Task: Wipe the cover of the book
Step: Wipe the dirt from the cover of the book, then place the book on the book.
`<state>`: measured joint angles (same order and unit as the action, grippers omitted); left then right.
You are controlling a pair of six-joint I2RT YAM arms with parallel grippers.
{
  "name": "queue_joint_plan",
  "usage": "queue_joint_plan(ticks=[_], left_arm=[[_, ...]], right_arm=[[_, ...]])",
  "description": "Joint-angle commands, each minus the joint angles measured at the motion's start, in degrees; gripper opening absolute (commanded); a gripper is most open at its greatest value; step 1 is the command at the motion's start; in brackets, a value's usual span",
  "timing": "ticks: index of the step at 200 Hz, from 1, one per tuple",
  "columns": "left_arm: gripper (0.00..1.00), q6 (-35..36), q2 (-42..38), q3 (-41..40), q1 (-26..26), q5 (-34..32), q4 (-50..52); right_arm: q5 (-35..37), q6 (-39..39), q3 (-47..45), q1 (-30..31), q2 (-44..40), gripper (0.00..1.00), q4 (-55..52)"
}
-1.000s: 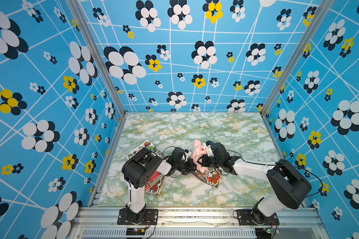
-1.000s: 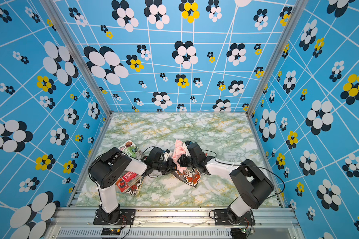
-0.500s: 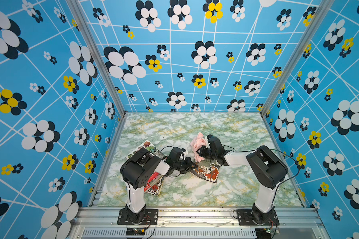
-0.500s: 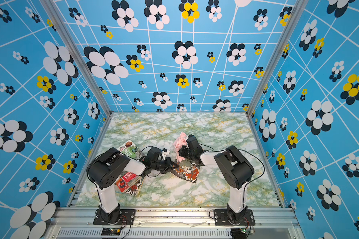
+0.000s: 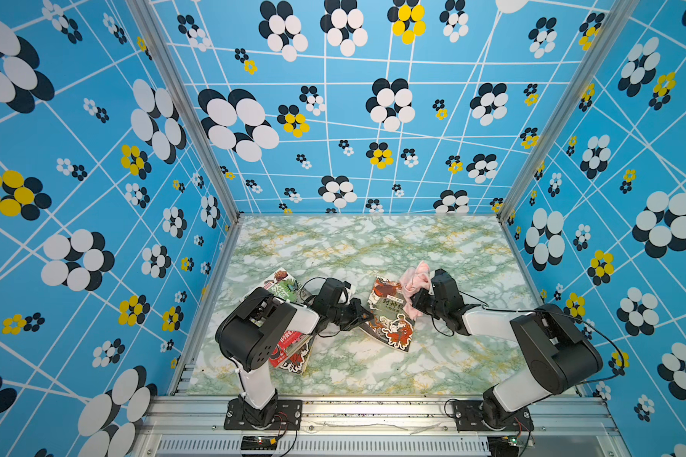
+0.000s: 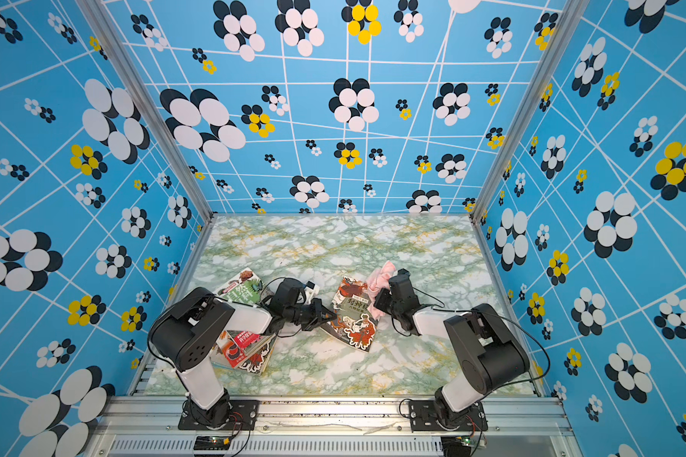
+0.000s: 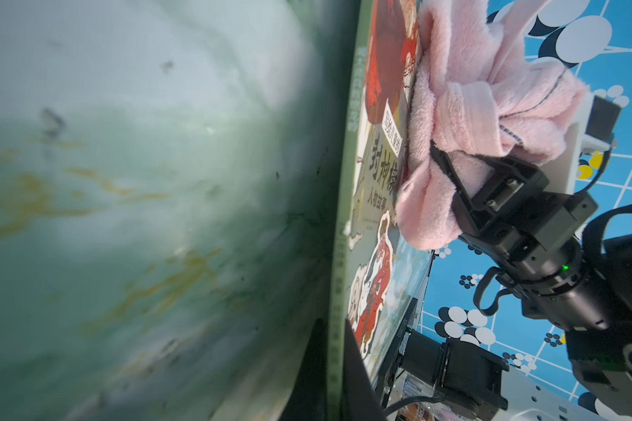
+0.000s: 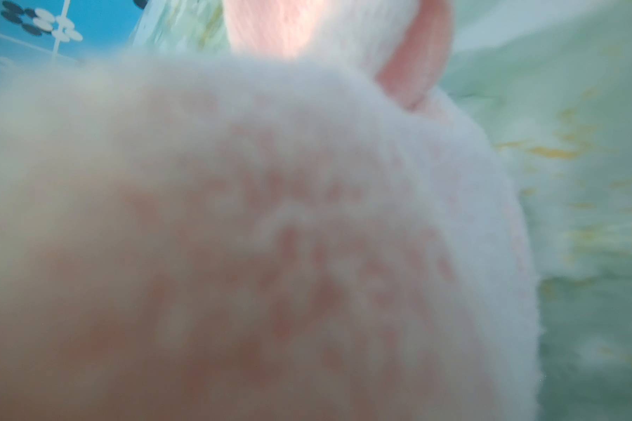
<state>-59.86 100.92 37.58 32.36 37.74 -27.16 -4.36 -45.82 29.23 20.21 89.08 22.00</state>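
Mid-table, the illustrated book (image 5: 389, 318) has its left edge pinched in the left gripper's (image 5: 365, 314) closed jaws, apparently to steady it, while the right gripper's (image 5: 414, 304) jaws clamp a bunched pink towel (image 5: 416, 277) against the cover's right side for wiping.

Around you stood blue walls (image 5: 96, 166) printed with white lines and black, white and yellow flower clusters, joined by aluminium posts (image 5: 191, 118). Beneath your left gripper (image 5: 367, 314) and right gripper (image 5: 412, 304) lay a green-white marbled tabletop (image 5: 353, 245) with yellow veins, evenly lit; on the near side, a metal rail (image 5: 373, 411) edged it.
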Motion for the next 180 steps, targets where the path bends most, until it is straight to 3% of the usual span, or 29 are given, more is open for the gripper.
queue_joint_plan(ticks=[1, 38, 75, 101, 139, 180], left_arm=[[0.0, 4.1, -4.6, 3.2, -1.9, -2.6, 9.5], [0.0, 8.5, -9.3, 7.2, -2.1, -3.5, 19.9], [0.0, 11.7, -19.8, 8.9, -4.9, -7.9, 30.0], [0.0, 10.7, -29.9, 6.0, -10.5, -11.1, 34.9], [0.0, 8.4, -47.4, 0.9, -20.1, -13.3, 41.6], [0.0, 3.9, -60.8, -4.2, -29.5, -16.4, 49.6]], right_arm=[[0.7, -2.9, -6.5, -6.9, 2.0, 0.0, -5.7], [-4.0, -4.1, -3.0, -9.0, 4.1, 0.0, -3.8], [-4.4, -1.4, 0.8, -9.1, 1.0, 0.0, -7.9], [-5.9, 0.8, 2.7, -7.4, -0.5, 0.0, -9.5], [-3.1, 5.5, 8.3, 0.5, -0.9, 0.0, -13.9], [-2.0, 10.8, 22.2, 6.7, 4.7, 0.0, -18.6]])
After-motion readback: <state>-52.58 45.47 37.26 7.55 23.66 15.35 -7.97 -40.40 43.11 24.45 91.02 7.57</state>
